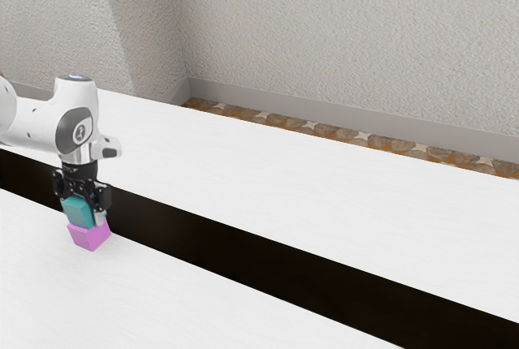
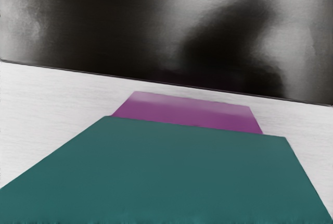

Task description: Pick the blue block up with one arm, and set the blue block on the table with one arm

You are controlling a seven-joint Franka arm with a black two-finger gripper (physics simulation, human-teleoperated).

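Note:
The black gripper is low at the exterior view's left, right around the upper part of the blue block. This blue block looks teal and is directly above a pink-purple block; whether the two touch cannot be made out. In the wrist view, the blue block is large at the lower edge, close under the hand, and hides part of the purple block. Whether the gripper holds the blue block is unclear.
The white table carries the purple block near the edge of a long dark strip. Beyond that strip lies another white surface, with a textured wall behind.

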